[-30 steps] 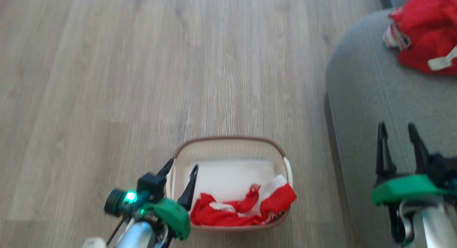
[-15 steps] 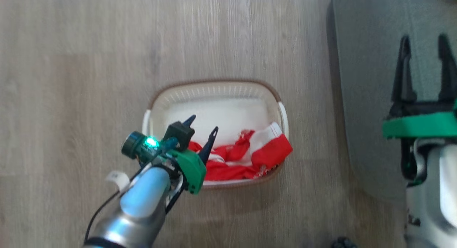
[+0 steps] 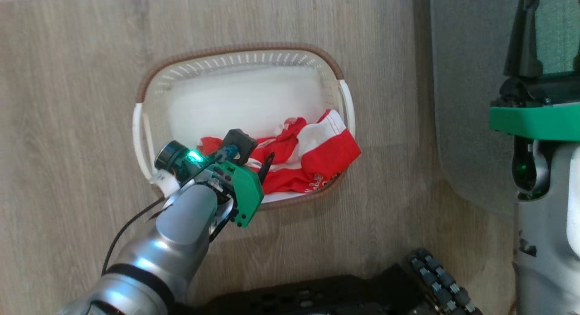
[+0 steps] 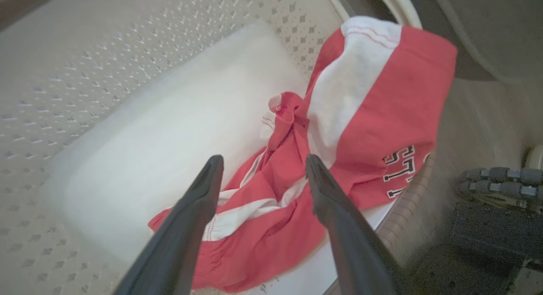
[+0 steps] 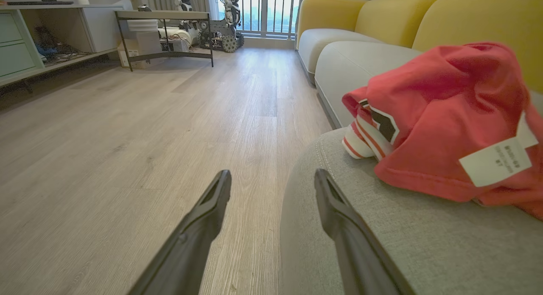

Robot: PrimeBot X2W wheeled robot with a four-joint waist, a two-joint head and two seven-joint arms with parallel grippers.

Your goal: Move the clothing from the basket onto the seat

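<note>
The cream basket (image 3: 235,51) stands on the wooden floor beside the grey seat (image 3: 466,102). A red and white piece of clothing (image 3: 317,163) lies bunched in the basket's near right corner, partly over the rim. My left gripper (image 3: 257,160) is down inside the basket, open, its fingers straddling the red folds just above them. In the left wrist view the clothing (image 4: 382,112) shows white lettering, with the open left gripper (image 4: 263,161) over it. My right gripper (image 5: 272,174) hangs open at the seat's (image 5: 403,235) edge, and another red garment (image 5: 445,116) rests on that cushion.
My dark wheeled base (image 3: 435,274) sits just below the basket. Yellow sofa backs (image 5: 394,19) rise behind the seat. Across the wooden floor (image 5: 127,129) stand a shelf unit (image 5: 42,36) and a metal-framed table (image 5: 165,19).
The head camera has tilted down, so the whole picture has shifted. My left gripper has gone from the basket's left rim down into the basket onto the red clothing. Both grippers have stayed open.
</note>
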